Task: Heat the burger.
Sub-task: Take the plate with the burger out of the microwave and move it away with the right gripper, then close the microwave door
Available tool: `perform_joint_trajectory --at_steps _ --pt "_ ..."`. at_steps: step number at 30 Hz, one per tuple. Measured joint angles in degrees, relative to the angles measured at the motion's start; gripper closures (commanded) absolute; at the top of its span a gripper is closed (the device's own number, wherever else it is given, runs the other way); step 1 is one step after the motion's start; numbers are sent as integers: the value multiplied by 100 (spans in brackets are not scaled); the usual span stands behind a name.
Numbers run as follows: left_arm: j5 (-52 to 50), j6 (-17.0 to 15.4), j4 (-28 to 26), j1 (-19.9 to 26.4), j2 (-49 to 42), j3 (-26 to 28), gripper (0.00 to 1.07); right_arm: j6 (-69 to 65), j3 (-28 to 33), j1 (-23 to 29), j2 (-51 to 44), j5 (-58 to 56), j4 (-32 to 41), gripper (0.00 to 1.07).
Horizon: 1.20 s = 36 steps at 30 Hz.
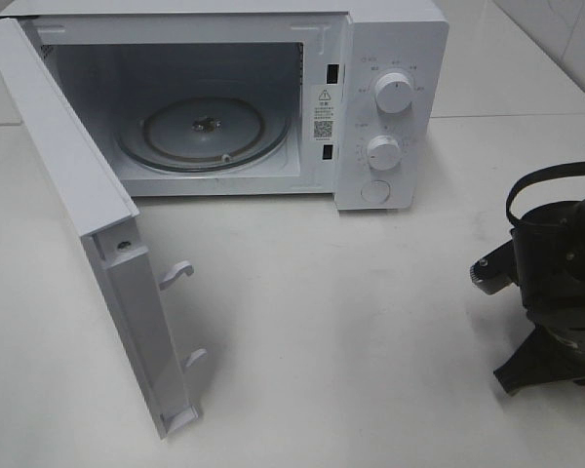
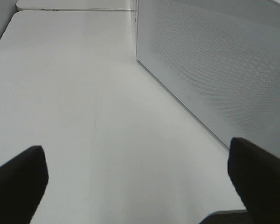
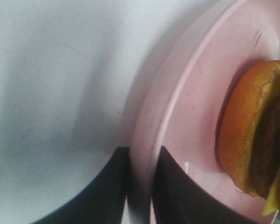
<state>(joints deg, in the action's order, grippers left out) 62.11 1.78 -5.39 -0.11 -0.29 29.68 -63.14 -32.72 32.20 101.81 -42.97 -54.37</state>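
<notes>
In the right wrist view the burger point(image 3: 252, 140), with an orange-brown bun, dark patty and a bit of yellow cheese, lies on a pink plate point(image 3: 196, 107). My right gripper point(image 3: 140, 163) is shut on the plate's rim, one finger on either side of it. In the exterior high view only the right arm point(image 1: 556, 283) shows at the right edge; the plate and burger are out of that view. My left gripper point(image 2: 137, 149) is open and empty above the white table, beside the microwave's perforated door panel point(image 2: 224, 70).
The white microwave point(image 1: 390, 107) stands at the back of the table with its door point(image 1: 88, 224) swung wide open to the left. Its glass turntable point(image 1: 205, 132) is bare. The white tabletop point(image 1: 341, 331) lies in front.
</notes>
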Motion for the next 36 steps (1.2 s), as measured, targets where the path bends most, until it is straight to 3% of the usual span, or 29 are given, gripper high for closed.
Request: perform_joint_trajectory --at_steps 1,3,8,19,26,36 --pt "0 0 0 0 0 0 6 0 0 0 0 0 0 69" --pt "0 0 0 0 0 0 6 57 -109 0 -23 -40 109 54" --pt "0 0 0 0 0 0 6 659 -315 0 -401 -57 539 41" --pt "0 0 0 0 0 0 6 2670 -533 0 -1684 -69 2223 39" --pt "0 0 0 0 0 0 6 4297 -533 0 -2836 -120 3633 26" --pt "0 0 0 0 0 0 6 5145 -533 0 -4194 -837 4068 28"
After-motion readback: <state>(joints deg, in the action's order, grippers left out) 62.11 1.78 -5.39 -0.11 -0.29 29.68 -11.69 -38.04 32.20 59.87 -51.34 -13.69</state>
